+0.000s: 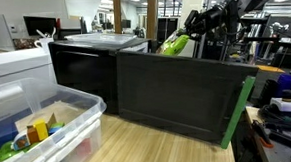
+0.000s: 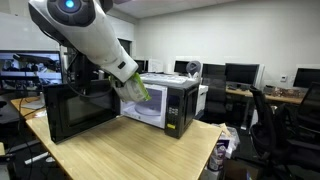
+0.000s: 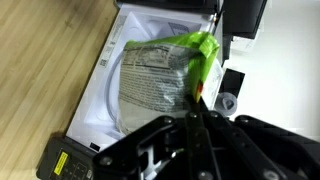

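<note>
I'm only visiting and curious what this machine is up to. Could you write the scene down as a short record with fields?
Place: wooden table in an office room with desks and screens
Arm's end: the tool is shut on a green bag
Bag's position: at the opening of the microwave, printed label showing in the wrist view
Microwave: white inside, its dark door swung open
Nearby: clear plastic box with small things inside
</note>
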Robot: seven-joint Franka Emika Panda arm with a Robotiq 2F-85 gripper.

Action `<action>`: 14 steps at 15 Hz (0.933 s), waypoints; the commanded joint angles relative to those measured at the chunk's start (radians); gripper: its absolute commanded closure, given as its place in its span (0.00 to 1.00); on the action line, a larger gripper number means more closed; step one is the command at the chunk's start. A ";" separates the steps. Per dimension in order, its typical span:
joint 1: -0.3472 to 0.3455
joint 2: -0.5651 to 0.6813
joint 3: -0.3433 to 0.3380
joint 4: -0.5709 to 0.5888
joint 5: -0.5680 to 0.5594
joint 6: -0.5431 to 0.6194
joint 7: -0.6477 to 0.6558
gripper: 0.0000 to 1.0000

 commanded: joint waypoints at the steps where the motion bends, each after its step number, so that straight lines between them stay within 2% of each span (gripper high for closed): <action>1: 0.016 0.063 0.021 0.011 0.075 0.016 -0.085 1.00; 14: 0.044 0.158 0.078 0.042 0.231 0.003 -0.229 1.00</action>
